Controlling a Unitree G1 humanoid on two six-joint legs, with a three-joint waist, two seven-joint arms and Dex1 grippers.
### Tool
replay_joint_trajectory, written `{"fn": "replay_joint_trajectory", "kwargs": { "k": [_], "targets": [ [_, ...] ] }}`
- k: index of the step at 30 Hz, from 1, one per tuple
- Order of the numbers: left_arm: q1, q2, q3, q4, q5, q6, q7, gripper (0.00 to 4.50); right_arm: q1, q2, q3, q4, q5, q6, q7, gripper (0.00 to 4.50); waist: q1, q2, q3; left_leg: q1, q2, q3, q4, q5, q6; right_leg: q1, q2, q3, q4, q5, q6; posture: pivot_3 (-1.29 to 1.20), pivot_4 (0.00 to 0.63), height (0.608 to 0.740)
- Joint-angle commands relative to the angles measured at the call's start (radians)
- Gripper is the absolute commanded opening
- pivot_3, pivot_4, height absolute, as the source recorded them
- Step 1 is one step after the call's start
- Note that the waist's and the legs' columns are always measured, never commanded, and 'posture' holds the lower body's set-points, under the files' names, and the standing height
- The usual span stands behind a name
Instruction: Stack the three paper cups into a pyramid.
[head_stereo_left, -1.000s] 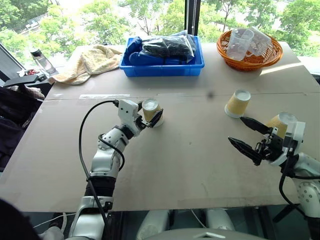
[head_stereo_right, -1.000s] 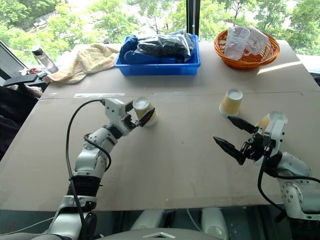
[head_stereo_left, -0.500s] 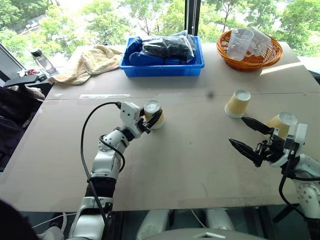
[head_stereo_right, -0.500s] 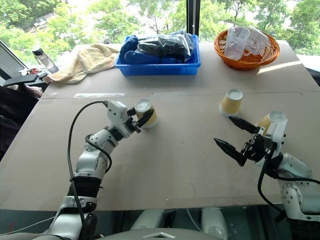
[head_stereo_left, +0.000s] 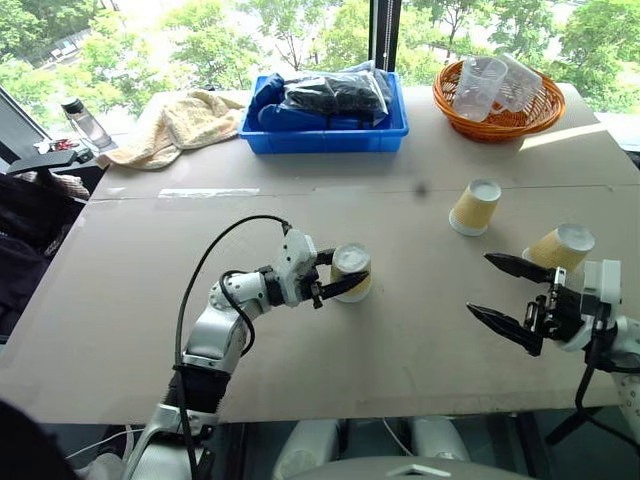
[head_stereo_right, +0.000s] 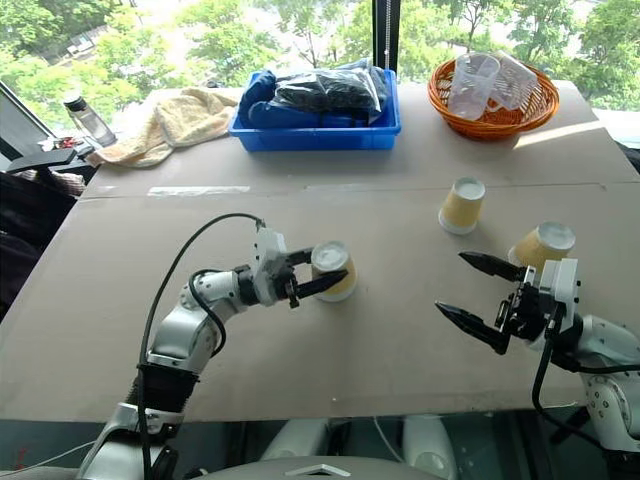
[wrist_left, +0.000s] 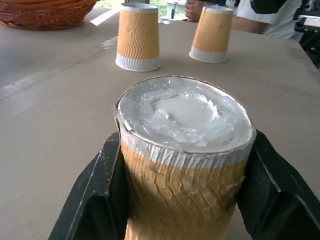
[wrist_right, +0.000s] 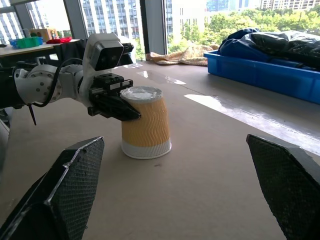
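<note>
Three yellow-tan paper cups stand upside down on the brown table (head_stereo_left: 400, 340), white bases up. My left gripper (head_stereo_left: 347, 273) is shut on one cup (head_stereo_left: 352, 270) near the table's middle, a black finger (wrist_left: 95, 195) on each side of it. In the right wrist view this cup (wrist_right: 145, 122) rests on the surface. The other two cups (head_stereo_left: 474, 207) (head_stereo_left: 559, 246) stand apart at the right. My right gripper (head_stereo_left: 480, 285) is open and holds nothing. It hangs just in front of the nearer right cup, pointing toward the held one.
At the back stand a blue bin (head_stereo_left: 325, 130) with dark bags, a wicker basket (head_stereo_left: 497, 115) holding clear plastic cups, a crumpled towel (head_stereo_left: 175, 120) and a bottle (head_stereo_left: 85, 122). A person (wrist_left: 260, 15) sits beyond the far edge in the left wrist view.
The left gripper shut on the cup and carried it right and toward me, to the table's middle. The right gripper stays open, about where it was.
</note>
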Motion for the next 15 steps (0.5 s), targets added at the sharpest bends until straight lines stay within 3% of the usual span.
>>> {"fn": "replay_joint_trajectory", "kwargs": {
  "k": [1, 4, 5, 6, 8, 15],
  "targets": [
    [0.014, 0.018, -0.007, -0.036, -0.025, 0.023, -0.036, 2.16, -0.005, -0.005, -0.020, -0.051, 0.019, 0.005, -0.004, 4.50, 0.001, 0.000, 0.000, 0.000, 0.000, 0.000, 0.000, 0.000, 0.000, 0.000, 0.000, 0.000, 0.000, 0.000, 0.000, 0.00, 0.150, 0.740],
    [0.015, 0.020, -0.010, -0.033, -0.027, 0.032, -0.045, 2.16, -0.005, 0.001, -0.014, -0.052, 0.016, 0.007, -0.009, 4.50, 0.002, 0.000, 0.000, 0.000, 0.000, 0.000, 0.001, 0.000, 0.000, 0.000, 0.000, 0.000, 0.000, 0.000, 0.000, 0.00, 0.150, 0.740],
    [0.015, 0.020, -0.010, -0.032, -0.026, 0.030, -0.047, 3.23, -0.006, 0.003, -0.012, -0.052, 0.016, 0.008, -0.009, 4.50, 0.002, 0.000, 0.000, 0.000, 0.000, 0.000, 0.001, 0.000, 0.000, 0.001, 0.000, 0.000, 0.000, 0.000, 0.000, 0.00, 0.150, 0.740],
    [0.017, 0.019, -0.009, -0.035, -0.026, 0.029, -0.048, 3.47, -0.006, 0.005, -0.011, -0.050, 0.015, 0.007, -0.009, 4.50, 0.002, 0.000, 0.000, 0.000, 0.000, 0.000, 0.001, 0.000, 0.000, 0.001, 0.000, 0.000, 0.000, 0.000, 0.000, 0.00, 0.150, 0.740],
    [0.028, 0.019, -0.003, -0.056, -0.046, 0.041, -0.058, 4.41, -0.004, 0.003, -0.008, -0.040, 0.007, 0.012, -0.007, 4.50, 0.002, 0.000, 0.000, 0.000, 0.000, 0.000, 0.001, 0.000, 0.000, 0.001, 0.000, 0.000, 0.000, 0.000, 0.000, 0.00, 0.150, 0.740],
    [0.047, 0.062, 0.045, -0.217, -0.130, 0.128, -0.050, 4.41, -0.025, 0.027, -0.024, -0.008, -0.027, -0.001, -0.066, 4.50, 0.001, 0.000, 0.000, 0.000, 0.000, 0.000, 0.001, 0.000, 0.000, 0.001, 0.000, 0.000, 0.000, 0.000, 0.000, 0.00, 0.150, 0.740]
  ]
}}
